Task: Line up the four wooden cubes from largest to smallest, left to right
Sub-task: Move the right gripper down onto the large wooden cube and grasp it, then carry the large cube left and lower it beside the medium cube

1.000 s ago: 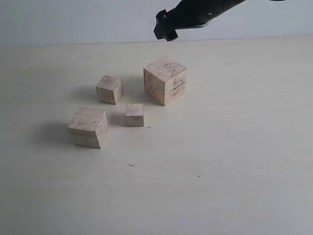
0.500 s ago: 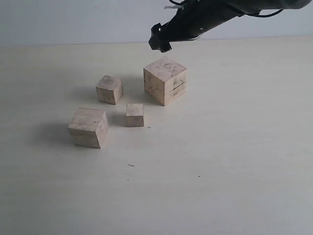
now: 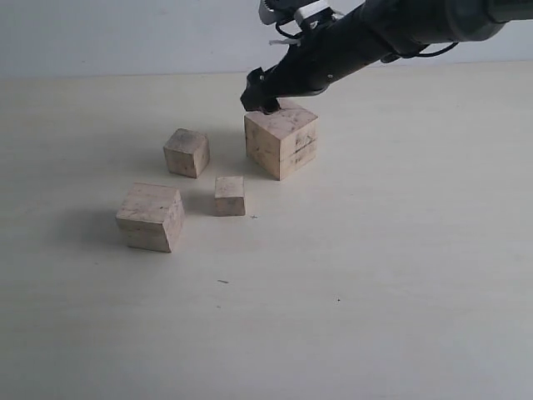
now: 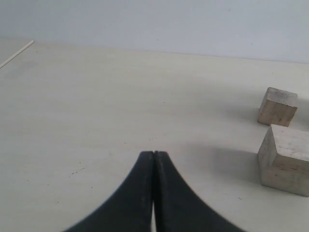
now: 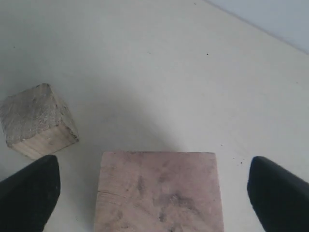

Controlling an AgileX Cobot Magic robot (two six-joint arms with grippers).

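The four wooden cubes stand in a loose cluster on the table. The largest cube [image 3: 281,142] [image 5: 158,193] is at the back right, the second largest [image 3: 151,217] [image 4: 287,159] at the front left. The third [image 3: 186,152] [image 4: 277,106] [image 5: 36,121] is at the back left and the smallest [image 3: 230,196] sits in the middle. My right gripper [image 3: 262,98] [image 5: 152,164] hangs open over the largest cube's top, a finger on either side, with gaps to its faces. My left gripper [image 4: 153,153] is shut on nothing, well left of the cubes and outside the exterior view.
The pale table [image 3: 375,275] runs back to a light wall. A thin pale stick [image 4: 17,53] lies far off in the left wrist view. The right arm [image 3: 391,29] reaches in from the upper right above the table.
The right arm has come down and slightly left, from above the table's far edge to just over the largest cube. The cubes have not moved.
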